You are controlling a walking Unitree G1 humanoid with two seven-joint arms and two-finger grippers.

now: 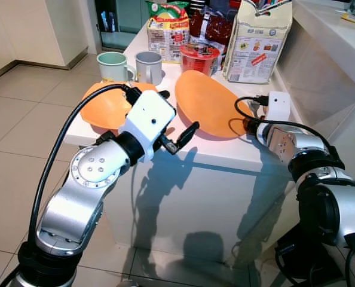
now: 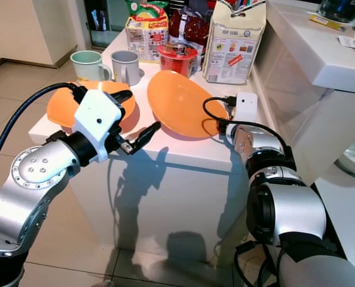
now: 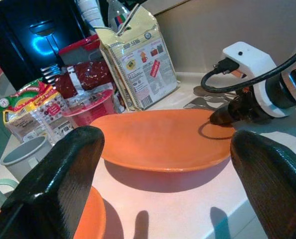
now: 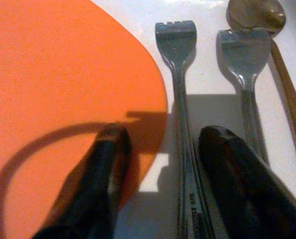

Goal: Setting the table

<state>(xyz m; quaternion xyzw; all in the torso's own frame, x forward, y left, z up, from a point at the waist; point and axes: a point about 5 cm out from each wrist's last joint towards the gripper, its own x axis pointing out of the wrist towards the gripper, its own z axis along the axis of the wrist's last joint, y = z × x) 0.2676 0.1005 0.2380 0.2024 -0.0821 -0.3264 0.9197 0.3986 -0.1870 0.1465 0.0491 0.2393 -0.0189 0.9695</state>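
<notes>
Two orange plates lie on the white table (image 1: 225,156): one at the left (image 1: 103,109), one in the middle (image 1: 206,103). My left gripper (image 1: 176,115) hovers open at the table's front edge between the two plates; in its wrist view the middle plate (image 3: 158,139) lies beyond the fingers. My right gripper (image 1: 247,125) is low at the middle plate's right rim. It is open in the right wrist view (image 4: 165,137), straddling a fork (image 4: 183,124), with one finger (image 4: 105,174) over the plate's edge (image 4: 63,89). A second fork (image 4: 247,74) and a spoon (image 4: 255,14) lie beside it.
At the back of the table stand a mint mug (image 1: 112,64), a grey mug (image 1: 149,66), a red noodle cup (image 1: 199,58), snack packets (image 1: 168,30) and a tall paper bag (image 1: 256,39). A white counter (image 1: 339,42) rises on the right. Tiled floor lies to the left.
</notes>
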